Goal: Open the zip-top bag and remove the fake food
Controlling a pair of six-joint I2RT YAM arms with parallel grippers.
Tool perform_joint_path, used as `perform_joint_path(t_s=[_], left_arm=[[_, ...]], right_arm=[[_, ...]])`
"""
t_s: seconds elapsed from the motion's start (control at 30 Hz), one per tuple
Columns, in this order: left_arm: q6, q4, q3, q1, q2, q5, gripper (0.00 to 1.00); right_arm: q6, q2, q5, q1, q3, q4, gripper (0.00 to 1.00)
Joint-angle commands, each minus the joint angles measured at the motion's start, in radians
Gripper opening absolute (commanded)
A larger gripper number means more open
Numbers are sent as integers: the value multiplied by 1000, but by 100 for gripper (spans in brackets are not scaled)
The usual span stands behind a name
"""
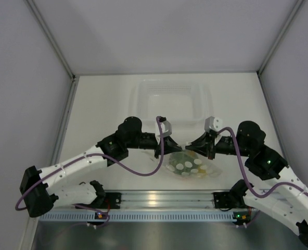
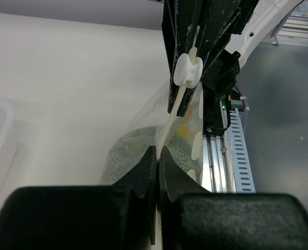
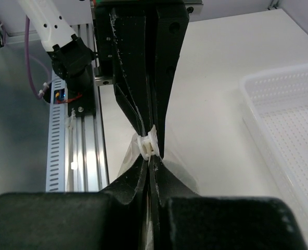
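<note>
Two grippers meet at the centre of the top view, and we see each pressed together on the upper edge of the zip-top bag: the left gripper from the left, the right gripper from the right. The bag sags just below them onto the table, holding the fake food, the green melon plainest. Its white slider sits at the right gripper's fingertips. The clear tub stands higher in the frame, apart.
</note>
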Motion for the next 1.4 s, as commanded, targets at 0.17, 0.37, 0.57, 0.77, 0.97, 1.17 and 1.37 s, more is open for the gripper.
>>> perform_joint_path(t_s=[0.17,0.37,0.57,0.77,0.97,1.17,1.37], left_arm=[[27,64,-15,-2,-77,8,0],[27,64,-31,-2,-97,17,0],[15,44,-12,-2,-84,-4,46],[7,37,23,-2,-103,-15,98],[6,63,92,-14,-74,-47,96],[7,73,141,-16,-29,-4,81],[7,73,146,-16,-17,26,65]], right_arm=[[-28,18,-25,21,54,-55,12],[-17,4,-26,22,47,-33,0],[-10,-5,1,22,45,-35,0],[6,20,60,25,51,-60,0],[13,40,55,35,40,-54,0],[10,11,28,41,25,-32,0],[9,-14,26,42,20,-25,0]])
